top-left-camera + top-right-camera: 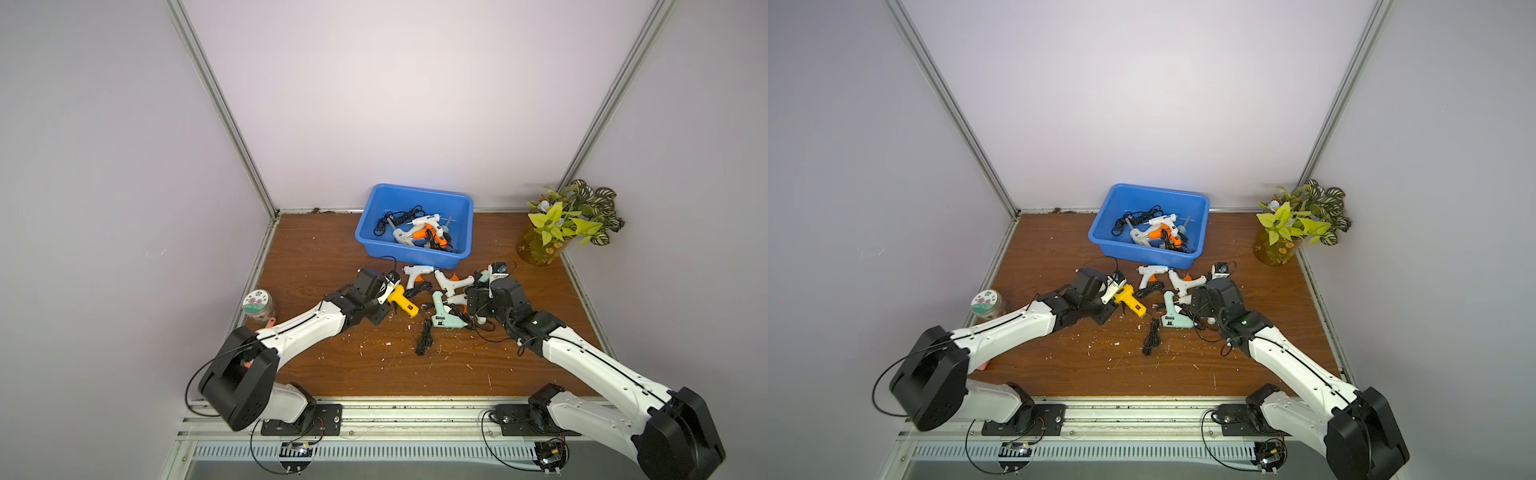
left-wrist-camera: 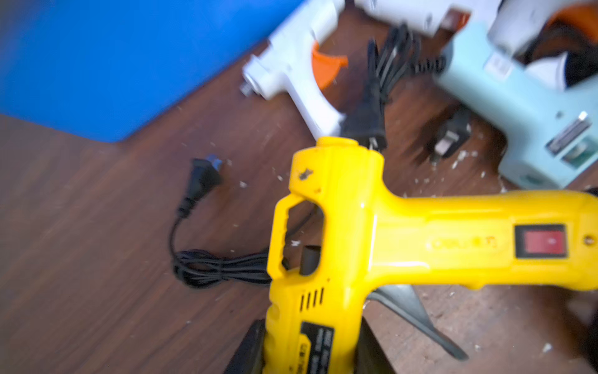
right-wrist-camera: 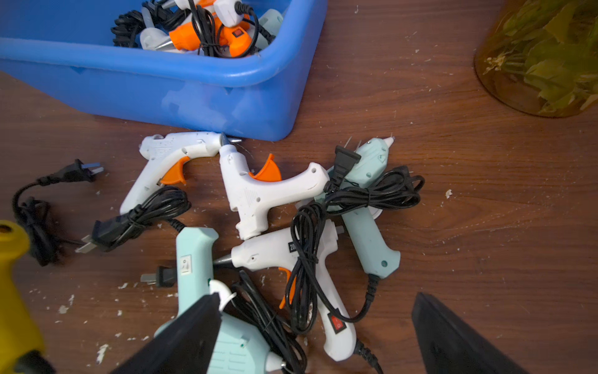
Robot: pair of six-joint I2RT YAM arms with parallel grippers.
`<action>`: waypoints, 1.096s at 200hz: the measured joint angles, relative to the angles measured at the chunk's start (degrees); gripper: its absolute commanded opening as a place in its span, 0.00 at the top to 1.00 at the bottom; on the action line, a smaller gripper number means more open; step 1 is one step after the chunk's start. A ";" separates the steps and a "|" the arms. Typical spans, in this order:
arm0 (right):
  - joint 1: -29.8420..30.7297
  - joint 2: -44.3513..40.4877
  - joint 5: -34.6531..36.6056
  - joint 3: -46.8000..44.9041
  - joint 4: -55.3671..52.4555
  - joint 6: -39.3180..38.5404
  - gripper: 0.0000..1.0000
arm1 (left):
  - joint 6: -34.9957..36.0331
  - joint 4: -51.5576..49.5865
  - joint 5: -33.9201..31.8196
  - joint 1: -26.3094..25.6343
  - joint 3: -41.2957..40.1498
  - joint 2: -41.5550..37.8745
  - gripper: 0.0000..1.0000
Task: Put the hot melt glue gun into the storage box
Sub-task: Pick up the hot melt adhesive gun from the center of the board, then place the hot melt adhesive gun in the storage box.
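Clamping yellow glue gun (image 2: pixel 356 233) in left hand (image 2: pixel 312 336); right hand (image 3: pixel 318 298) spread.
Needed lifting clear over storage box (image 1: pixel 407 254) rim.

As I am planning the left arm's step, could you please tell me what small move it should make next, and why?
Probably lift the yellow glue gun a little off the table: the left tool looks closed on its body, a bundled cord lies close by that could snag, and the storage box sits just beyond.
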 measured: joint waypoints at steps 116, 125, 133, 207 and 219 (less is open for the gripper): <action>-0.17 -11.82 1.36 -2.01 2.71 1.73 0.00 | -14.14 1.95 -17.22 0.92 14.78 -9.16 1.00; -0.17 -13.16 1.77 -2.45 2.69 1.97 0.01 | -15.10 2.23 -17.51 1.33 17.97 -6.71 1.00; -0.17 -14.23 2.10 -2.91 2.80 2.14 0.00 | -15.91 2.51 -17.57 1.88 21.09 -4.24 1.00; -0.17 -17.55 4.13 -4.04 2.82 3.26 0.00 | -21.77 -2.62 -18.47 6.40 58.03 28.85 1.00; -0.20 -17.53 4.13 -4.04 2.82 3.45 0.01 | -22.40 -4.37 -18.16 6.45 64.15 34.32 1.00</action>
